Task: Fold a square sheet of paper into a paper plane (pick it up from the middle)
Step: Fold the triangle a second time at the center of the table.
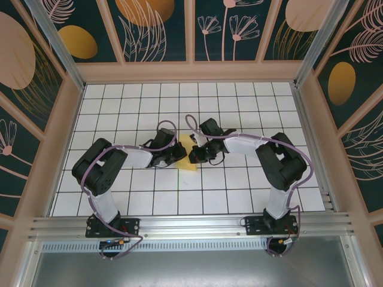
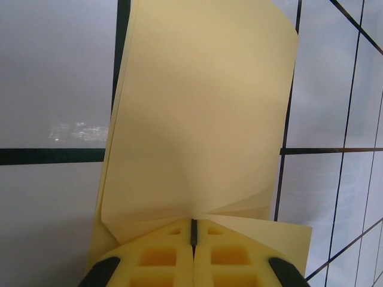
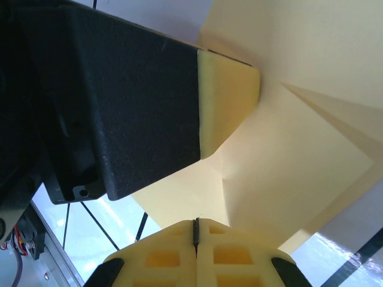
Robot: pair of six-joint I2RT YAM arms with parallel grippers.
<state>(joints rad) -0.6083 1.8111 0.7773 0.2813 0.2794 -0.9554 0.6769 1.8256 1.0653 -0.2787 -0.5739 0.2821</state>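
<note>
left gripper [image 2: 193, 232]: fingers clenched on an edge of the sheet | square sheet of paper [image 1: 190, 159]: pale yellow, creased, pinched between both grippers over the middle of the gridded table [image 1: 239, 192] | right gripper [image 3: 195, 226]: fingers clenched on the same sheet, close beside the left one

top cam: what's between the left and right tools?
The creased pale-yellow paper sheet spans the gap between the left tool and the right tool in the top view. Each wrist view shows its tool shut on it.
</note>
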